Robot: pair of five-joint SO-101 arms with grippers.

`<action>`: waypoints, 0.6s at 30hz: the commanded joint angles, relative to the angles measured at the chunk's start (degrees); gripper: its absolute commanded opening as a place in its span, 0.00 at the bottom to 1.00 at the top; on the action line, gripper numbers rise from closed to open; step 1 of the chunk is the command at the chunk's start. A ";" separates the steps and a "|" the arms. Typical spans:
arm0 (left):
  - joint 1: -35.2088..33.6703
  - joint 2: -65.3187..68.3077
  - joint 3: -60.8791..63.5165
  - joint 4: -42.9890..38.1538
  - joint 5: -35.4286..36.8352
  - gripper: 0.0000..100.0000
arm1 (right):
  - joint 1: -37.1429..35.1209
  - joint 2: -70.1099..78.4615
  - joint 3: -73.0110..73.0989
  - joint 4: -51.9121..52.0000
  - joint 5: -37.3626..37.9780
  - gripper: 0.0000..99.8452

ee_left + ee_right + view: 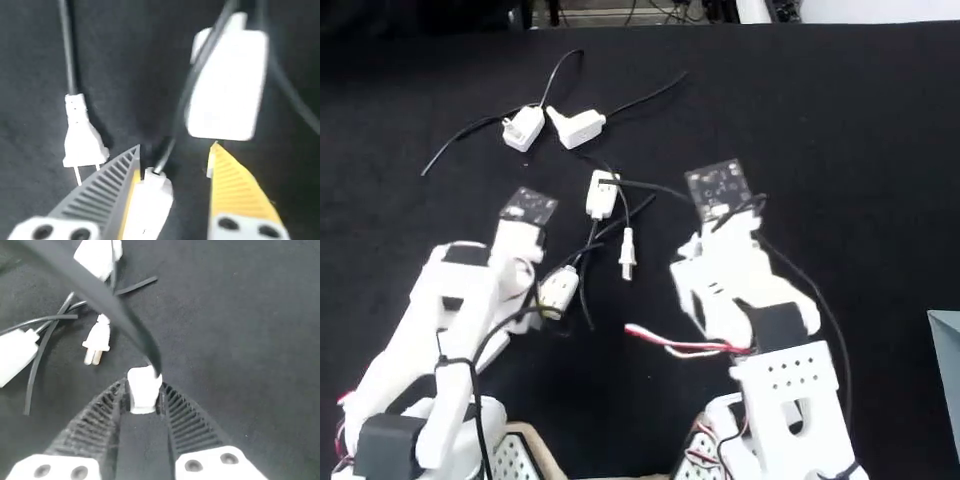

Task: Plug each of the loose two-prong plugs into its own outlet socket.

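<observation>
between the two arms, on the black table [860, 120], a loose two-prong plug [627, 252] lies flat; it is white and slim, prongs bare and pointing back toward the arm bases; a white block [602, 193] sits just beyond it, two more white blocks [523, 128] lie farther out, and black cords [640, 100] cross among them; we see the left gripper [176, 150] with fingers wide apart, a white cord end [150, 200] lying against its grey finger [107, 185], the yellow finger [235, 185] clear of it; the right gripper [144, 386] has its fingers clamped on a white plug body [142, 377], which trails a thick black cord [105, 305].
</observation>
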 commanded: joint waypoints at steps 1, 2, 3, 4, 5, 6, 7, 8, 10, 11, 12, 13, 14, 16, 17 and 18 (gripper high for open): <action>-5.58 -1.67 2.95 -5.80 -4.13 0.22 | -4.13 -0.57 1.01 -0.97 0.18 0.01; -7.96 -1.85 3.03 -6.33 -5.98 0.22 | -4.57 -0.57 1.36 -1.05 0.26 0.01; -10.95 -1.85 2.33 -6.59 -7.47 0.22 | -4.84 -0.57 1.45 -1.05 0.35 0.01; -13.58 -1.85 1.10 -6.59 -8.53 0.22 | -4.84 -0.57 1.45 -1.05 0.35 0.01; -16.22 -1.85 -0.13 -6.42 -9.32 0.22 | -4.84 -0.57 1.36 -1.05 0.35 0.01; -18.77 -1.85 -1.19 -6.42 -9.93 0.22 | -4.92 -0.57 1.36 -1.05 0.35 0.01; -20.97 -1.85 -2.24 -6.24 -10.46 0.22 | -5.01 -0.57 1.27 -1.05 0.35 0.01; -22.90 -1.85 -3.21 -6.15 -10.99 0.22 | -5.10 -0.57 1.27 -1.05 0.35 0.01; -25.98 -1.85 -4.18 -6.15 -11.16 0.22 | -6.59 -0.57 1.10 -1.85 0.35 0.01; -27.12 -1.85 -4.26 -6.15 -11.08 0.22 | -7.65 -0.31 0.92 -2.29 0.35 0.01; -28.00 -1.85 -4.26 -6.15 -10.73 0.22 | -8.79 -0.31 0.92 -2.81 0.35 0.01; -28.88 -1.85 -4.26 -6.15 -10.64 0.22 | -10.20 -0.31 0.92 -3.34 0.35 0.01; -29.85 -1.85 -4.18 -6.15 -10.55 0.22 | -11.78 -0.22 1.01 -4.04 0.44 0.01; -32.13 -1.93 -3.56 -6.24 -9.58 0.22 | -14.59 -0.22 1.01 -5.63 0.62 0.01; -33.10 -1.93 -3.38 -6.24 -8.00 0.22 | -16.09 -0.22 1.01 -6.24 1.58 0.01; -33.98 -1.93 -3.21 -6.15 -5.89 0.22 | -17.76 -0.22 1.19 -6.77 3.08 0.01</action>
